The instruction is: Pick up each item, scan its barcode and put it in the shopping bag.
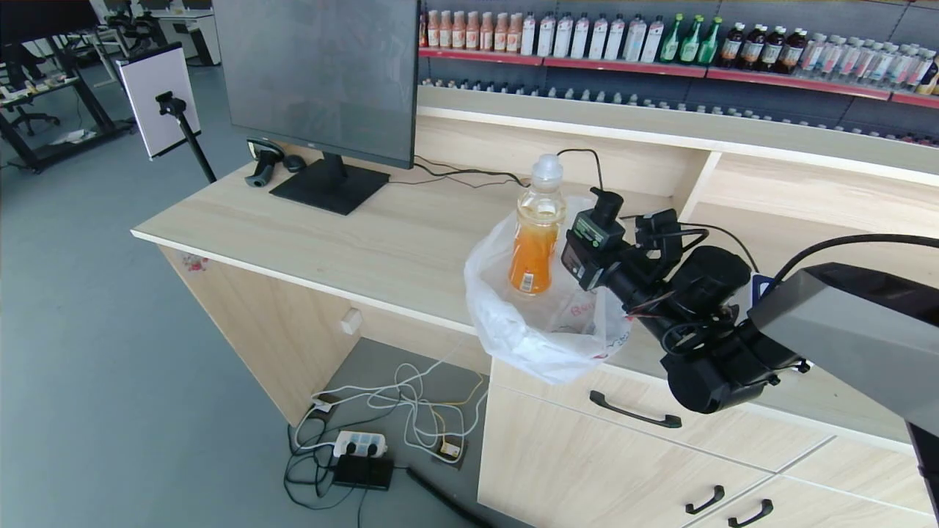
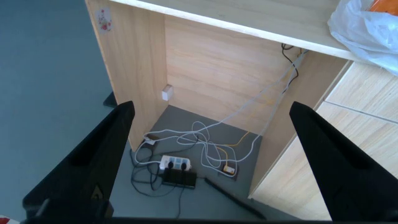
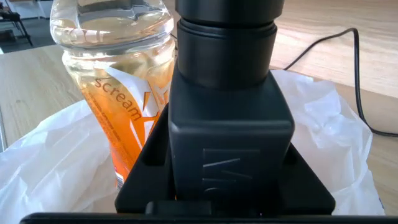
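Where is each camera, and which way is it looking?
Head view: up high, looking down at the bottle in the shopping bag; right arm shows.
Left wrist: low, facing cables under the counter; open left gripper shows.
Right wrist: close behind the held scanner, facing the bottle.
Both head and right wrist see the bottle.

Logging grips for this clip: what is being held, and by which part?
The right gripper holds a black scanner by its rear end; exact contact is hidden. The left gripper is open, empty.
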